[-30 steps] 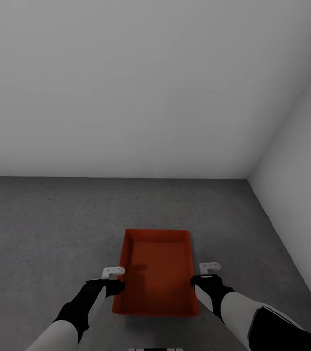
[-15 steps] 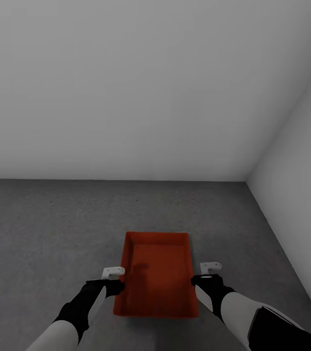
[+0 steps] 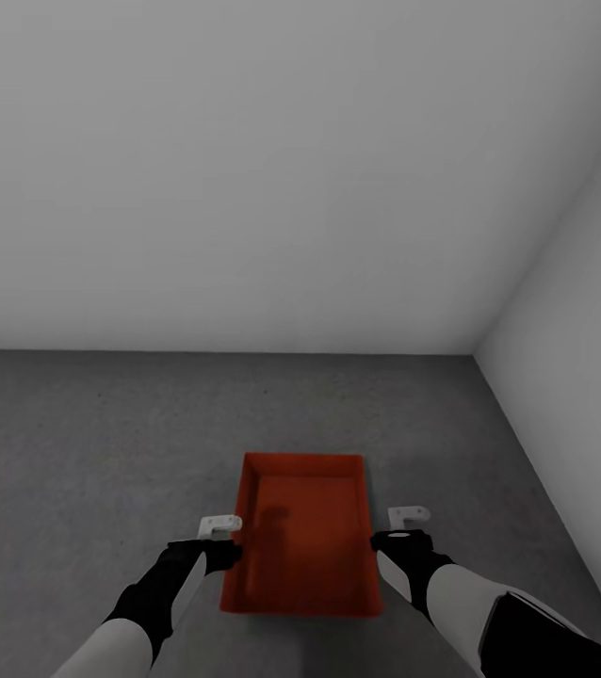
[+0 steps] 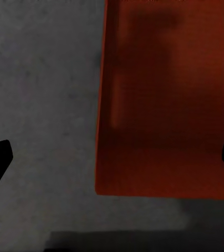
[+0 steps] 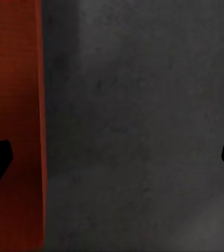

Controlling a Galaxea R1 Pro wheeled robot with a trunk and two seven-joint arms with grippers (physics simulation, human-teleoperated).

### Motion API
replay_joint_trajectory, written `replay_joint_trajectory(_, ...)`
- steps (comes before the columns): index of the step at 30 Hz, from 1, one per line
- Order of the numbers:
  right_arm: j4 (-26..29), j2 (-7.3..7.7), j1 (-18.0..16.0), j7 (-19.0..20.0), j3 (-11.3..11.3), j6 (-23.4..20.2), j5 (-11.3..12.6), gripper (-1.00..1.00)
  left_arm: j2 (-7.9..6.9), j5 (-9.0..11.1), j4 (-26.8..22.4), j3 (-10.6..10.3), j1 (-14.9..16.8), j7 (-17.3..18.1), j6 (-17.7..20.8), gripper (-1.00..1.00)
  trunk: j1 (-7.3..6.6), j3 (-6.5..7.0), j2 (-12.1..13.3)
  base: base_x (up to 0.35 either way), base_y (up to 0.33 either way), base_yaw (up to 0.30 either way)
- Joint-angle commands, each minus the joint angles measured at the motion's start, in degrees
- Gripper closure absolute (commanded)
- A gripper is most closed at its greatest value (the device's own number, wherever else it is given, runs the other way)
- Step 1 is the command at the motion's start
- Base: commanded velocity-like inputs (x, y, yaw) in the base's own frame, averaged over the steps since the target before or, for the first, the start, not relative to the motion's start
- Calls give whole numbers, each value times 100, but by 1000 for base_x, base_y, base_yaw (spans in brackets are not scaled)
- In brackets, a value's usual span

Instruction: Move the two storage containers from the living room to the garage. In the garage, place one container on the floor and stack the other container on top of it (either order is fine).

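Fingers of both grippers spread wide, flanking storage container (image 3: 302, 537) on grey floor (image 3: 84, 443) near corner walls (image 3: 564, 311).

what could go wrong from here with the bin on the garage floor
The storage container lies on the concrete floor between both arms. The left gripper stands wide open straddling its wall, so lifting or swinging could snag the rim and drag it. It also sits fairly near the white side wall, which may cramp lifting it.
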State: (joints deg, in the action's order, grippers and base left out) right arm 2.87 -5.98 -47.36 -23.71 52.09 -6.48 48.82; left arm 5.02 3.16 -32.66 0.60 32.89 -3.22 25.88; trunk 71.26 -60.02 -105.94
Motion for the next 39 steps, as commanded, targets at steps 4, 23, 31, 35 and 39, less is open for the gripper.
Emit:
replay_joint_trajectory(4,14,1,-2,-42,47,-47,22,-100,2,29,-11,2,-1,-25,32,-100,-89,69,160,0,0,0)
replay_joint_trajectory(23,13,-11,-4,-46,47,-46,31,-100,-1,26,-12,1,0,-26,37,-100,-506,410,922,0,0,0)
replay_joint_trajectory(31,12,-23,-5,-45,45,-50,31,-100,-1,26,-12,1,-1,-23,32,-100,-682,555,1243,0,0,0)
replay_joint_trajectory(35,12,-36,-4,-122,42,-49,60,-100,-1,26,-12,1,-2,-27,31,-100,-770,649,1404,0,0,0)
replay_joint_trajectory(39,12,-41,-3,-240,44,-3,154,-100,-1,26,-12,1,-1,-25,31,-100,-858,754,1564,0,0,0)
